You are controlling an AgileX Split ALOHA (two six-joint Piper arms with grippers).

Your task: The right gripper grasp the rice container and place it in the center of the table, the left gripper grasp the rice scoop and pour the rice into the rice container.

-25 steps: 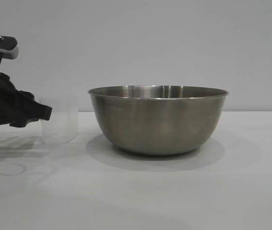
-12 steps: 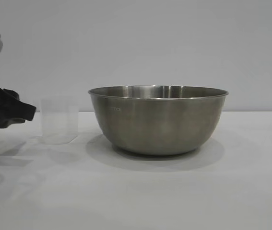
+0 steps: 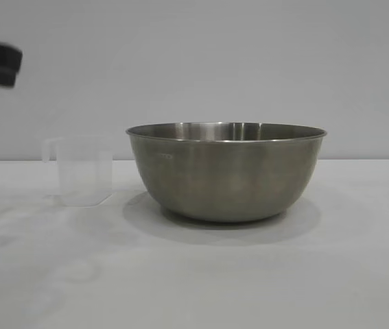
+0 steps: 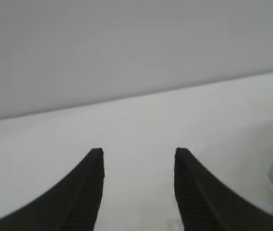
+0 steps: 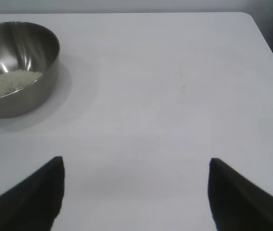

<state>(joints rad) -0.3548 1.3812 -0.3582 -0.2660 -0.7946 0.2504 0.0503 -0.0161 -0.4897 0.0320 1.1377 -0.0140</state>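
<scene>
Bowl [image 3: 226, 171] sitting upright mid-table [image 3: 249, 288], rim level, rice [image 5: 8, 82] lying as thin pale heap on its floor. Cup [image 3: 81, 171] standing upright just beside bowl toward left edge, not touching, handle pointing away from bowl. Bare surface lying open toward right edge and front edge. Left gripper [image 4: 137, 155] hanging above table near left edge, mostly cropped in exterior view, fingers spread, holding nothing. Right gripper [image 5: 135, 163] hovering well apart from bowl, fingers spread wide, empty.

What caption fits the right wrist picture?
Open right pincer above the table; rice sits in the rice container.
</scene>
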